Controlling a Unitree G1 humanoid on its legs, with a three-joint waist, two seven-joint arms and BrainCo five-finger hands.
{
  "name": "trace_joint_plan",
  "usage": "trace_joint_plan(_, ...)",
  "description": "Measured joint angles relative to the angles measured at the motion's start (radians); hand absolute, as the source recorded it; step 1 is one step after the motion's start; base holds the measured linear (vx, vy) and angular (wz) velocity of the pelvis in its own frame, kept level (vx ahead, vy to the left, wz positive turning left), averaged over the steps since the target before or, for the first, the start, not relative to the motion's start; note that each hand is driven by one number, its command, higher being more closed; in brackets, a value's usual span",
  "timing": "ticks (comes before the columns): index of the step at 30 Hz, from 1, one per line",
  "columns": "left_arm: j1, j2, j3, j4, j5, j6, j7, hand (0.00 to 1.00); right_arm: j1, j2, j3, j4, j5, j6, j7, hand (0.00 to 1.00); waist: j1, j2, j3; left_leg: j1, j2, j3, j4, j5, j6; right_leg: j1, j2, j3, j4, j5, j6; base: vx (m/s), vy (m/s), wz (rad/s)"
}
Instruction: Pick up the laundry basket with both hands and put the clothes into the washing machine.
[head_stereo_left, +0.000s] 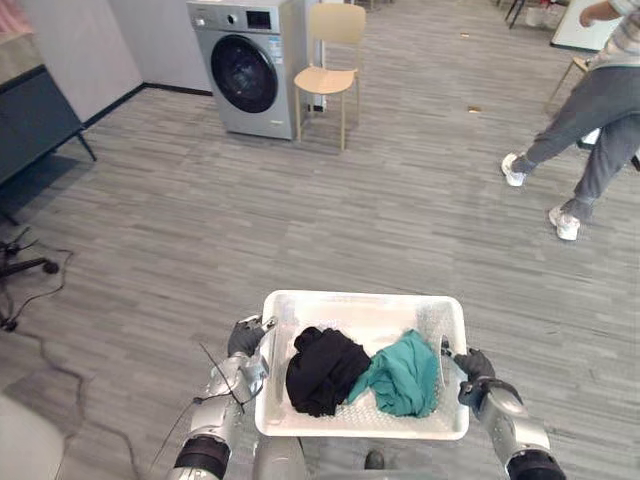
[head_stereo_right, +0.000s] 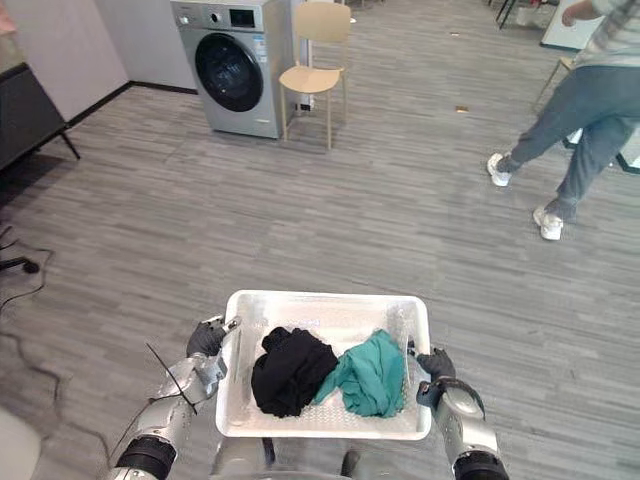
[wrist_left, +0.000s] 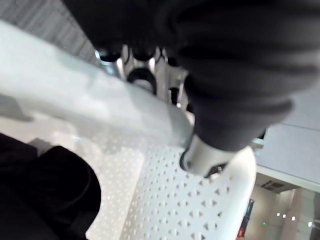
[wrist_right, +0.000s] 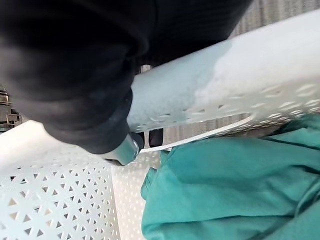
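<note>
Staged laundry corner in a large open room (a lab or demo space, by its look); wide grey plank floor (head_stereo_left: 400, 200); silver front-loading washing machine (head_stereo_left: 243, 68) against a plain wall (head_stereo_left: 150, 40); pale wooden chair (head_stereo_left: 330, 70) just beside it; person (head_stereo_left: 590, 120) in trainers walking past; white laundry basket (head_stereo_left: 365, 298) holding clothes.

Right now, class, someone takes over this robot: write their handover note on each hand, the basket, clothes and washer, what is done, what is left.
Hands: left hand grips the basket by its left rim, right hand by its right rim.
In the basket: black garment and teal garment. The washer stands ahead to the left, door shut, chair beside it.
Done: basket held up. Left: carry it over, open door, load clothes. Mind the person ahead right.
</note>
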Motion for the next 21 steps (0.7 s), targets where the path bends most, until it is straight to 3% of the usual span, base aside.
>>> trace_joint_plan(1, -0.006, -0.007, 0.001, 0.001, 0.003, -0.001, 0.0, 1.0, -0.018, -0.024, 0.011, 0.001, 0.0, -0.004, 0.0, 1.0, -0.001, 0.001, -0.001, 0.004, -0.046, 0.013, -0.376, 0.051, -0.078, 0.036, -0.016, 0.007, -0.027, -0.028, 0.035, 0.65, 0.099, -0.49)
trace_joint_plan(3, -0.006, -0.029, -0.001, -0.006, 0.005, 0.003, 0.0, 1.0, -0.019, -0.069, 0.02, 0.002, 0.0, -0.007, 0.001, 1.0, 0.002, 0.054, -0.019, 0.003, -0.039, -0.012, -0.688, 0.115, -0.15, 0.088, 0.008, 0.038, -0.052, -0.094, 0.082, 0.6, 0.203, -0.53)
trace_joint_plan(4, 0.0, -0.032, -0.002, 0.0, 0.01, 0.007, 0.003, 1.0, -0.014, -0.053, 0.015, 0.01, -0.001, -0.006, 0.0, 1.0, 0.011, 0.046, -0.021, 0.0, -0.044, -0.033, -0.596, 0.25, -0.043, 0.127, -0.006, 0.058, -0.009, -0.158, 0.098, 0.82, 0.379, -0.59)
trace_joint_plan(5, 0.007, -0.02, 0.003, -0.004, 0.011, 0.004, 0.01, 1.0, -0.003, -0.021, 0.011, 0.009, -0.004, -0.008, 0.0, 1.0, 0.007, -0.022, -0.045, -0.005, -0.099, -0.017, -0.527, 0.198, 0.021, 0.102, -0.08, 0.07, 0.105, -0.23, 0.105, 0.7, 0.323, -0.31)
trace_joint_plan(6, 0.005, -0.014, 0.001, -0.012, 0.011, 0.007, 0.01, 1.0, 0.004, -0.019, 0.011, 0.009, -0.004, -0.009, 0.0, 1.0, 0.002, -0.041, -0.056, -0.009, -0.122, -0.014, -0.505, 0.164, 0.032, 0.064, -0.111, 0.067, 0.198, -0.245, 0.119, 0.74, 0.316, 0.03)
trace_joint_plan(7, 0.004, -0.016, 0.0, -0.022, 0.012, 0.008, 0.01, 1.0, 0.007, -0.021, 0.008, 0.011, -0.004, -0.009, 0.0, 1.0, -0.009, -0.053, -0.055, 0.006, -0.15, -0.012, -0.475, 0.125, 0.057, -0.015, -0.154, 0.067, 0.403, -0.234, 0.133, 0.75, 0.297, 0.24)
trace_joint_plan(8, 0.008, -0.017, -0.002, -0.024, 0.014, 0.01, 0.012, 1.0, 0.009, -0.015, 0.002, 0.015, -0.005, -0.007, 0.0, 1.0, -0.013, -0.076, -0.043, 0.065, -0.194, 0.011, -0.452, 0.073, 0.098, -0.12, -0.224, 0.081, 0.693, -0.122, 0.199, 0.86, 0.341, 0.23)
trace_joint_plan(9, 0.014, -0.017, -0.007, -0.024, 0.022, 0.014, 0.013, 1.0, 0.013, -0.006, 0.002, 0.021, -0.009, -0.007, 0.001, 1.0, -0.017, -0.082, -0.041, 0.12, -0.213, 0.026, -0.424, 0.005, 0.113, -0.205, -0.273, 0.087, 0.913, 0.058, 0.23, 0.67, 0.252, 0.08)
trace_joint_plan(10, 0.014, -0.011, -0.009, -0.027, 0.023, 0.017, 0.013, 1.0, 0.013, -0.002, 0.003, 0.027, -0.01, -0.007, 0.001, 1.0, -0.015, -0.08, -0.037, 0.153, -0.215, 0.027, -0.413, -0.031, 0.115, -0.252, -0.282, 0.084, 1.011, 0.066, 0.212, 0.61, 0.175, -0.04)
trace_joint_plan(11, 0.018, 0.004, -0.008, -0.031, 0.023, 0.02, 0.013, 1.0, 0.011, 0.003, 0.019, 0.042, -0.01, -0.007, 0.002, 1.0, -0.008, -0.069, -0.03, 0.225, -0.216, 0.025, -0.421, -0.069, 0.108, -0.329, -0.287, 0.066, 1.136, 0.01, 0.129, 0.48, 0.1, -0.12)
trace_joint_plan(12, 0.02, 0.011, -0.007, -0.033, 0.024, 0.019, 0.013, 1.0, 0.011, 0.005, 0.03, 0.045, -0.01, -0.007, 0.002, 1.0, -0.009, -0.062, -0.027, 0.264, -0.215, 0.026, -0.442, -0.079, 0.105, -0.36, -0.28, 0.048, 1.148, -0.026, 0.106, 0.7, 0.067, -0.1)
trace_joint_plan(13, 0.02, 0.024, -0.007, -0.04, 0.023, 0.018, 0.017, 1.0, 0.01, 0.005, 0.047, 0.045, -0.009, -0.007, 0.002, 1.0, -0.016, -0.049, -0.028, 0.344, -0.216, 0.027, -0.503, -0.092, 0.091, -0.441, -0.273, -0.005, 1.075, -0.085, 0.103, 0.58, 0.01, -0.03)
trace_joint_plan(14, 0.016, 0.026, -0.008, -0.041, 0.023, 0.017, 0.017, 1.0, 0.01, 0.005, 0.048, 0.044, -0.008, -0.007, 0.003, 1.0, -0.016, -0.044, -0.026, 0.371, -0.217, 0.026, -0.527, -0.096, 0.084, -0.473, -0.275, -0.029, 1.019, -0.1, 0.097, 0.68, -0.027, 0.01)
trace_joint_plan(15, 0.01, 0.027, -0.008, -0.041, 0.023, 0.015, 0.017, 1.0, 0.005, 0.005, 0.047, 0.044, -0.005, -0.007, 0.003, 1.0, -0.018, -0.035, -0.022, 0.421, -0.215, 0.019, -0.568, -0.102, 0.072, -0.515, -0.276, -0.083, 0.833, -0.112, 0.096, 0.45, -0.042, 0.1)
trace_joint_plan(16, 0.008, 0.027, -0.01, -0.04, 0.023, 0.015, 0.017, 1.0, 0.003, 0.003, 0.045, 0.044, 0.0, -0.007, 0.003, 1.0, -0.026, -0.031, -0.02, 0.451, -0.211, 0.013, -0.588, -0.108, 0.062, -0.518, -0.27, -0.12, 0.623, -0.097, 0.096, 0.58, -0.074, 0.25)
trace_joint_plan(17, 0.004, 0.033, -0.014, -0.039, 0.023, 0.014, 0.017, 1.0, -0.001, 0.003, 0.043, 0.042, 0.0, -0.007, 0.003, 1.0, -0.036, -0.036, -0.022, 0.482, -0.208, -0.002, -0.61, -0.125, 0.037, -0.51, -0.252, -0.136, 0.293, -0.023, 0.116, 0.6, -0.12, 0.5)
trace_joint_plan(18, -0.001, 0.043, -0.026, -0.033, 0.023, 0.014, 0.017, 1.0, 0.0, 0.003, 0.041, 0.041, -0.001, -0.007, 0.003, 1.0, -0.048, -0.054, -0.023, 0.517, -0.219, -0.022, -0.626, -0.15, 0.009, -0.505, -0.258, -0.113, 0.088, 0.033, 0.172, 0.6, -0.146, 0.59)
trace_joint_plan(19, -0.005, 0.047, -0.038, -0.024, 0.023, 0.015, 0.017, 1.0, 0.004, 0.001, 0.036, 0.041, -0.001, -0.006, 0.002, 1.0, -0.055, -0.059, -0.021, 0.539, -0.219, -0.032, -0.626, -0.172, -0.004, -0.506, -0.264, -0.101, 0.071, 0.039, 0.176, 0.75, -0.282, 0.65)
trace_joint_plan(21, 0.016, 0.038, -0.04, -0.004, 0.024, 0.015, 0.017, 1.0, 0.013, -0.007, 0.038, 0.038, -0.01, -0.005, 0.002, 1.0, -0.065, -0.038, -0.04, 0.629, -0.168, -0.057, -0.607, -0.263, -0.038, -0.485, -0.236, -0.081, 0.139, 0.074, 0.137, 0.75, -0.308, 0.42)
